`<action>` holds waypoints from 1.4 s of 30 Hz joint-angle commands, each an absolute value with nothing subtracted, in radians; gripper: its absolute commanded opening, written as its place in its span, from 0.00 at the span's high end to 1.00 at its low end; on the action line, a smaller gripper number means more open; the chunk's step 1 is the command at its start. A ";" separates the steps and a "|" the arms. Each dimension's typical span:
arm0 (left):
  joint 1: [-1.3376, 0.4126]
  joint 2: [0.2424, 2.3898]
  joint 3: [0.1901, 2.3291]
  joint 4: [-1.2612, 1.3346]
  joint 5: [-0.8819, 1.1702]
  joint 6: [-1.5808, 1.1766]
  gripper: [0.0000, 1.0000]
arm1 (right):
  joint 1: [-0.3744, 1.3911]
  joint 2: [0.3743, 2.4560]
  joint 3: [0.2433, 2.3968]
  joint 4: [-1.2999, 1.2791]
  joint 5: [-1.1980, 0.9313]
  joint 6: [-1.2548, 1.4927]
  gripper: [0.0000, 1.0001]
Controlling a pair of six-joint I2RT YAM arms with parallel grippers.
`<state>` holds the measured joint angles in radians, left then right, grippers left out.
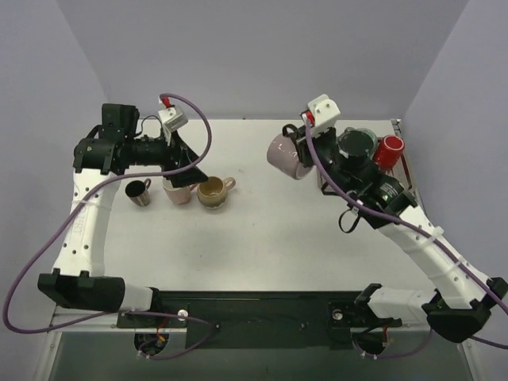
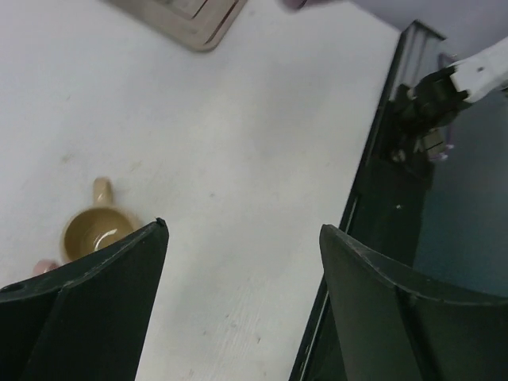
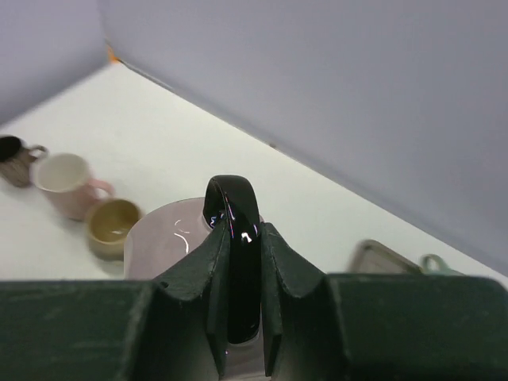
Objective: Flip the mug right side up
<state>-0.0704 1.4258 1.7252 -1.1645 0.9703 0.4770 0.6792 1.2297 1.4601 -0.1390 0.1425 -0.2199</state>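
A pale pink mug (image 1: 283,155) with a black handle (image 3: 236,238) hangs in the air above the table, tilted on its side. My right gripper (image 3: 240,246) is shut on that black handle, and the mug's body (image 3: 163,242) shows beyond the fingers. In the top view the right gripper (image 1: 305,149) is right of the mug, near the tray. My left gripper (image 2: 242,238) is open and empty, over bare table; in the top view it (image 1: 189,163) is above the row of small mugs.
Three upright small mugs stand at the left: dark brown (image 1: 138,191), pink (image 1: 179,191), tan (image 1: 213,191). A tray (image 1: 324,186) at the back right holds a pale green mug (image 1: 356,143) and a red mug (image 1: 389,151).
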 commanded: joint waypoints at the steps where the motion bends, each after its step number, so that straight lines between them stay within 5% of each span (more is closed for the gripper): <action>1: -0.150 1.272 1.640 -0.840 1.230 0.179 0.11 | 0.784 1.120 1.318 0.255 0.109 0.052 1.00; 8: -0.230 1.221 1.488 -0.438 1.334 -0.260 0.11 | 1.006 1.095 1.230 0.446 0.141 0.106 1.00; 17: -0.298 1.238 1.454 -0.405 1.307 -0.253 0.15 | 1.074 1.130 1.221 0.520 0.175 0.094 1.00; 21: -0.353 1.229 1.414 -0.373 1.380 -0.282 0.44 | 1.062 1.153 1.207 0.546 0.224 0.075 1.00; 23: -0.370 1.233 1.401 -0.350 1.396 -0.332 0.85 | 1.031 1.167 1.197 0.566 0.213 0.100 1.00; 24: -0.367 1.235 1.396 -0.313 1.402 -0.353 0.96 | 1.019 1.175 1.192 0.566 0.193 0.130 1.00; 28: -0.257 1.229 1.385 -0.322 1.387 -0.400 1.00 | 0.979 1.186 1.175 0.491 0.137 0.156 1.00; 30: -0.138 1.226 1.384 -0.392 1.408 -0.365 1.00 | 0.965 1.192 1.192 0.369 0.140 0.156 0.72; 31: -0.045 1.227 1.387 -0.494 1.420 -0.294 1.00 | 0.959 1.192 1.196 0.303 0.158 0.161 0.49; 33: 0.088 1.230 1.402 -0.791 1.411 -0.068 1.00 | 0.953 1.183 1.187 0.215 0.208 0.163 0.33; 35: 0.080 1.262 1.526 -1.288 1.077 0.469 1.00 | 0.953 1.166 1.158 0.175 0.250 0.137 0.27; 36: 0.028 1.281 1.551 -1.317 0.854 0.503 1.00 | 0.951 1.148 1.126 0.172 0.259 0.133 0.27; 42: 0.026 1.134 1.240 -1.166 0.236 0.541 1.00 | 0.934 1.083 1.028 0.160 0.314 0.114 0.25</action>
<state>0.0135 1.2400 1.3731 -1.0626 0.7353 0.3138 0.9478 1.1439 1.0676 0.1699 0.2451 0.1272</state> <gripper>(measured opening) 0.197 0.744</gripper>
